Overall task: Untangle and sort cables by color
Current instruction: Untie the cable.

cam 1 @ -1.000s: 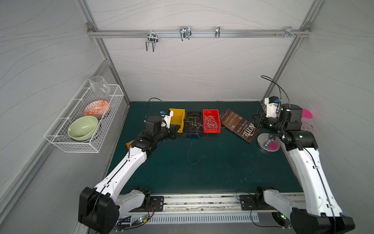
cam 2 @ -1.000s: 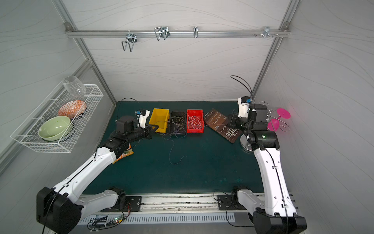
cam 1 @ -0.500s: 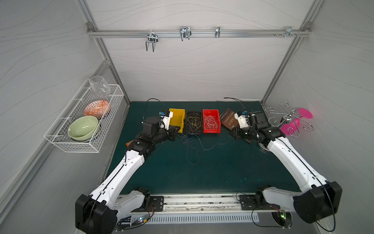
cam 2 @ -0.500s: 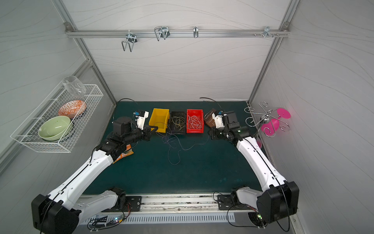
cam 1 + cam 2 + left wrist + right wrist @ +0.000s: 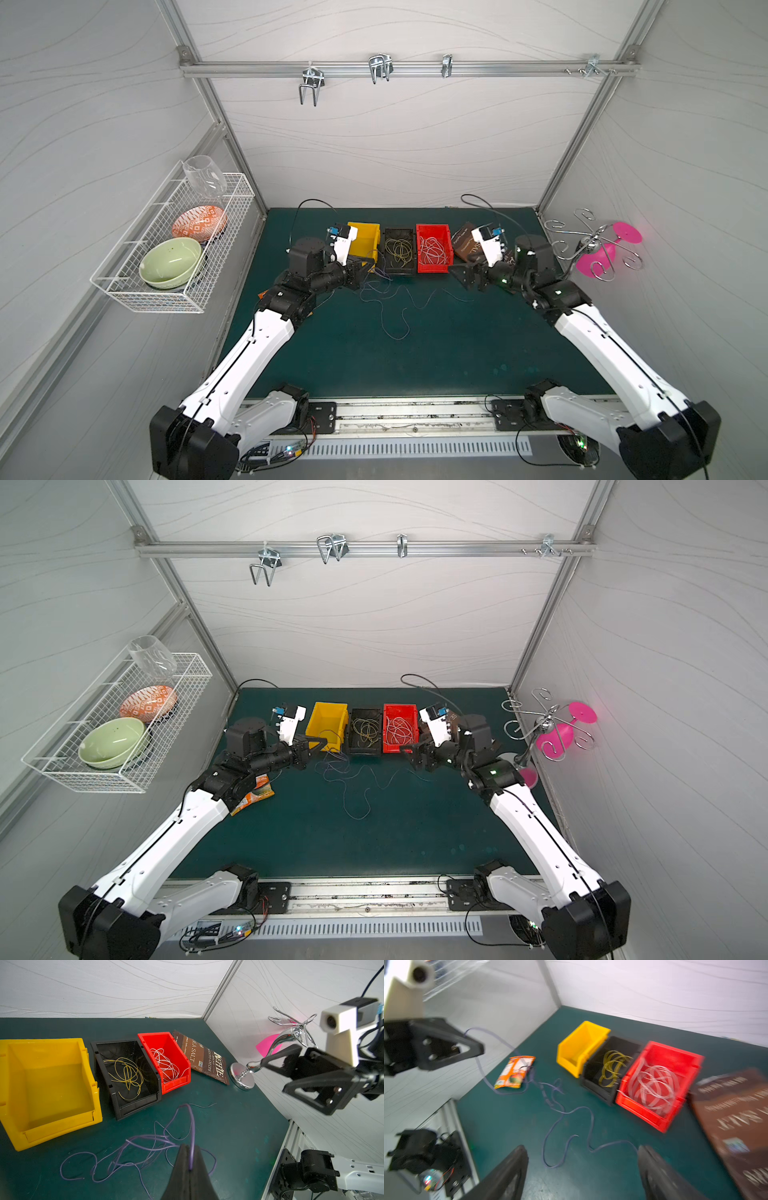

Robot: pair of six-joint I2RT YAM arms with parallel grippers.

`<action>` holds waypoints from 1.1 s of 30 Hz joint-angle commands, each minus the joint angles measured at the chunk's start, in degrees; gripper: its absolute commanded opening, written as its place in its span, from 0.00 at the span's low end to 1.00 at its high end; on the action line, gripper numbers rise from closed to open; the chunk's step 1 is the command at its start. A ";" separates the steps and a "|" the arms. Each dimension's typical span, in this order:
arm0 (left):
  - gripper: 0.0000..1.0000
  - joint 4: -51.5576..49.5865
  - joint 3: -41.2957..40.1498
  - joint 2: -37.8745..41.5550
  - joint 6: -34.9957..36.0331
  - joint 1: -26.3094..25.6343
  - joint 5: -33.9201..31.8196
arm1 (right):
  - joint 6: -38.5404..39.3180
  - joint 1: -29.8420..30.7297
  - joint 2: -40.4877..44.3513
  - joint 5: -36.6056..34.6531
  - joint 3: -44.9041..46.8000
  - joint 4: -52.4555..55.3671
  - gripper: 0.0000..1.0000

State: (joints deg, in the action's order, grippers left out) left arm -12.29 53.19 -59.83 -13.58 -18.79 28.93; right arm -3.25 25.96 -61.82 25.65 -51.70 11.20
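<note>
A dark green mat (image 5: 457, 353) covers the booth's floor; white panel walls with faint wavy grey lines rise from three of its edges: the back wall (image 5: 395, 145) beyond the mat's far edge, the left side wall (image 5: 83, 104) and the right side wall (image 5: 685, 124) along its flanks; aluminium posts (image 5: 232, 141) stand at the mat's two far corners; a horizontal aluminium rail (image 5: 498, 68) high above the mat's far edge carries metal hooks (image 5: 379, 68); a white wire basket (image 5: 141, 296) hangs on the wall left of the mat; a bare metal track (image 5: 415, 419) runs along the mat's near edge; the light is soft and even.
</note>
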 commanded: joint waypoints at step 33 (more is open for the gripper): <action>0.00 -7.44 14.10 3.18 3.27 0.59 -11.84 | -1.59 10.48 -27.50 4.41 2.60 -24.67 0.00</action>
State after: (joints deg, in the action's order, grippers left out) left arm -19.70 63.48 -58.28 -12.43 -18.50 20.25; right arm -6.50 38.70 -94.63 33.69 -51.20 -20.03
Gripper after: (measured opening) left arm 0.048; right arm 0.045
